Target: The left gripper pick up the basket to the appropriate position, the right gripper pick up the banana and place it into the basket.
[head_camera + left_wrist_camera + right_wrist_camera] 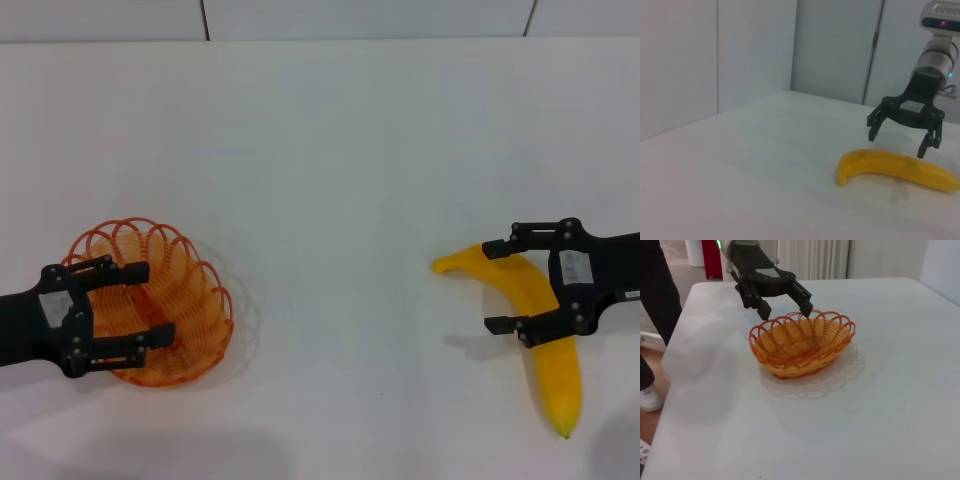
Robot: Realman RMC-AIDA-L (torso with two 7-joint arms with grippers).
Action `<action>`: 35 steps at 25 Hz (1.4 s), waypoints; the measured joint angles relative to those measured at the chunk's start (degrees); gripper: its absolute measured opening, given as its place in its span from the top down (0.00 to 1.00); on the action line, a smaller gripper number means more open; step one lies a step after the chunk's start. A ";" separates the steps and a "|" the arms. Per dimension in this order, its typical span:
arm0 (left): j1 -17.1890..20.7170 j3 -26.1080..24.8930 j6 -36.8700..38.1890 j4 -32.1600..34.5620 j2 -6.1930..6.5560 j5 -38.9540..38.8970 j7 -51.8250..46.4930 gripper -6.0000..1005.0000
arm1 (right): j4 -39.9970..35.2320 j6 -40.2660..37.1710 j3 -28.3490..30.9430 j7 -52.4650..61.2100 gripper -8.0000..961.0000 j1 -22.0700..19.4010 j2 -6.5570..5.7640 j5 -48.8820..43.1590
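Observation:
The orange wire basket [190,300] sits on the white table at the left; it also shows in the right wrist view [802,342]. My left gripper [160,301] is open over the basket's middle, fingers spread, holding nothing; in the right wrist view it [786,314] hovers just above the basket. The yellow banana [560,385] lies on the table at the right, greenish tip toward me. My right gripper [488,286] is open and straddles the banana's upper half; in the left wrist view it [897,145] stands just above the banana [890,167], apart from it.
The white table [330,200] stretches between basket and banana. In the right wrist view a person's legs [657,295] stand beside the table's edge to the left of the left arm, and a red object [712,260] stands farther back.

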 joint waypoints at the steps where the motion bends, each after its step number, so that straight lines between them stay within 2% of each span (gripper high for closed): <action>1: -0.02 0.00 0.00 -0.01 0.00 0.01 0.00 0.14 | -0.01 0.00 0.00 0.00 0.07 0.00 -0.01 0.02; 7: 0.00 -0.58 0.39 -0.01 0.01 -0.63 0.00 0.14 | -0.02 0.00 0.16 0.00 0.07 -0.15 -0.08 0.26; 12: 0.27 -2.69 3.08 1.55 0.25 -8.24 -0.60 0.14 | 0.18 0.00 0.18 0.00 0.07 -0.17 -0.10 0.33; 16: -1.60 -2.66 3.05 8.73 0.33 -12.35 -11.29 0.14 | 0.19 0.00 0.18 0.00 0.07 -0.14 -0.05 0.33; 20: -4.57 -1.53 2.44 20.86 1.27 -10.16 -26.16 0.14 | 0.11 0.01 0.18 0.00 0.07 0.11 0.04 0.33; 22: -5.90 0.59 2.63 26.02 2.46 -7.62 -31.49 0.14 | 0.26 0.01 0.18 0.00 0.07 0.21 0.00 0.33; 23: -6.46 3.16 2.75 28.35 3.52 -5.91 -34.38 0.14 | 0.26 0.00 0.18 0.00 0.07 0.25 0.00 0.32; 26: -8.47 15.05 4.42 32.55 7.38 -0.40 -40.16 0.14 | 0.11 0.00 0.18 0.00 0.07 0.34 0.07 0.31; 28: -9.58 21.49 5.48 33.40 8.75 1.47 -40.24 0.14 | 0.19 -0.07 0.18 0.00 0.07 0.34 0.05 0.31; 30: -10.95 25.45 5.89 34.81 9.00 3.32 -40.16 0.14 | 0.26 -0.20 0.18 0.14 0.07 0.38 -0.01 0.30; 33: -12.32 27.21 6.29 35.96 8.67 7.41 -40.25 0.14 | 0.06 -0.43 0.03 0.32 0.07 0.62 0.06 0.29; 34: -13.52 28.54 6.34 35.83 7.94 14.10 -40.48 0.14 | 0.09 -0.45 0.00 0.32 0.07 0.79 0.09 0.29; 35: -13.65 28.64 6.29 35.75 7.83 14.76 -40.49 0.14 | 0.17 -0.48 -0.01 0.29 0.07 1.00 0.11 0.29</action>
